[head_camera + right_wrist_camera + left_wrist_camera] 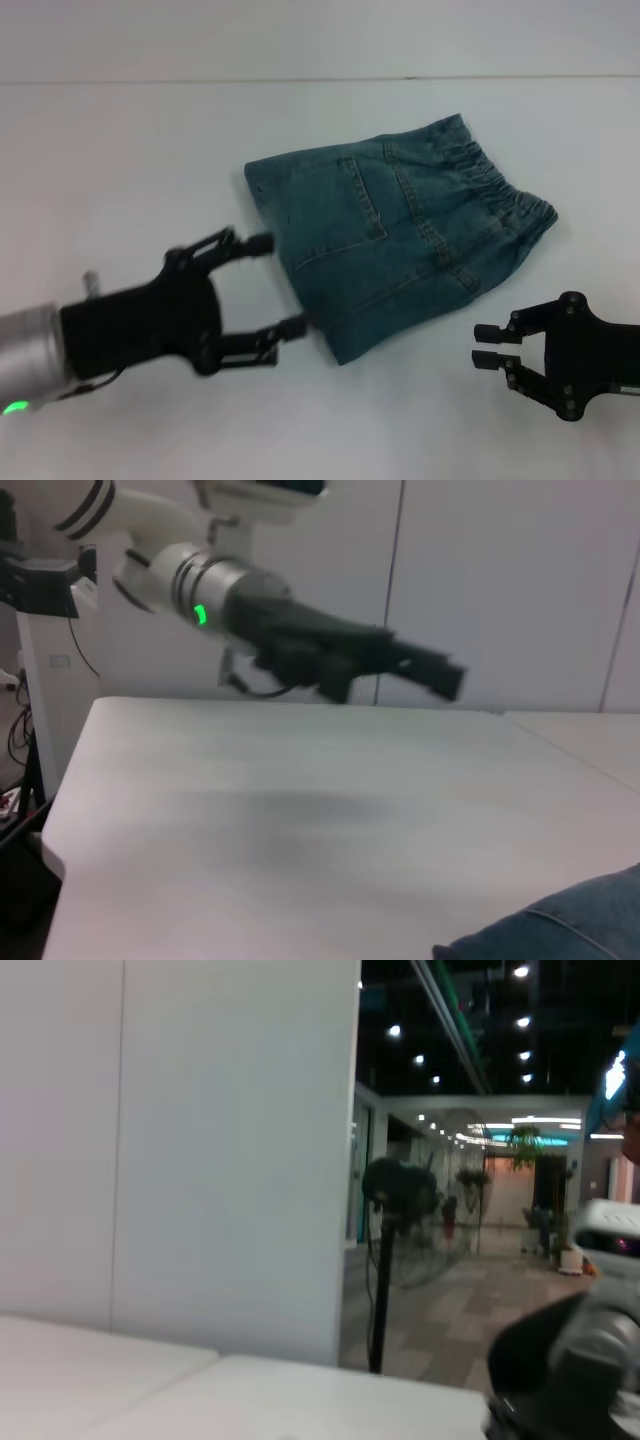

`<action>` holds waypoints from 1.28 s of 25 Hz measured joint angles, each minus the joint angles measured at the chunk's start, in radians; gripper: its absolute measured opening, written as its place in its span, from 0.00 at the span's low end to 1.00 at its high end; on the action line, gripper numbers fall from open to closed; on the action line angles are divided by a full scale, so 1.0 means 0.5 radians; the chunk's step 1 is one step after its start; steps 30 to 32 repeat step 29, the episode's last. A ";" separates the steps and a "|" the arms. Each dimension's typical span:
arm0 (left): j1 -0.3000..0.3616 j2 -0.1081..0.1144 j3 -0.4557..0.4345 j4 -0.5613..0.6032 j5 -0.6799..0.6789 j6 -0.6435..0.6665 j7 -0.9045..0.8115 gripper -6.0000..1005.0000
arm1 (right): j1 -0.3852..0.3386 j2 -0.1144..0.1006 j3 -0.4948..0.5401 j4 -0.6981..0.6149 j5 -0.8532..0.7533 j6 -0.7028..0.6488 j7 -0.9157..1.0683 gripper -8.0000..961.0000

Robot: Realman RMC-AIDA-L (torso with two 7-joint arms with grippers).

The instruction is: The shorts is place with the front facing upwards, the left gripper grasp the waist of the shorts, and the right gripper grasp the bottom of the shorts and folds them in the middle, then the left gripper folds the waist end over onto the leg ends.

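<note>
The blue denim shorts (400,235) lie folded on the white table (120,160), a back pocket facing up. The elastic waist (500,185) points to the far right and the leg ends (300,260) to the near left. My left gripper (279,284) is open just left of the leg ends, its fingers spread along that edge with both fingertips well above the cloth. My right gripper (487,346) hovers shut, near and to the right of the shorts, holding nothing. A corner of the shorts (560,930) and the left gripper (440,672) appear in the right wrist view.
The table's far edge (320,80) runs along a pale wall. The left wrist view faces away over the table (200,1390) toward a white partition (180,1140) and a dim hallway, with part of the right arm (570,1360) at one side.
</note>
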 joint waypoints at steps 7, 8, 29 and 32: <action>0.184 -0.016 -0.340 -0.026 0.365 0.144 0.045 0.93 | -0.025 0.000 0.008 0.000 0.000 -0.101 0.030 0.23; 0.190 -0.016 -0.358 -0.026 0.379 0.151 0.046 0.93 | -0.027 -0.003 0.009 -0.005 0.000 -0.105 0.045 0.28; 0.233 -0.007 -0.674 -0.010 0.701 0.331 0.104 0.93 | -0.035 0.007 -0.006 -0.105 -0.086 -0.075 0.193 0.90; 0.233 -0.007 -0.674 -0.010 0.701 0.331 0.104 0.93 | -0.035 0.007 -0.006 -0.105 -0.086 -0.075 0.193 0.90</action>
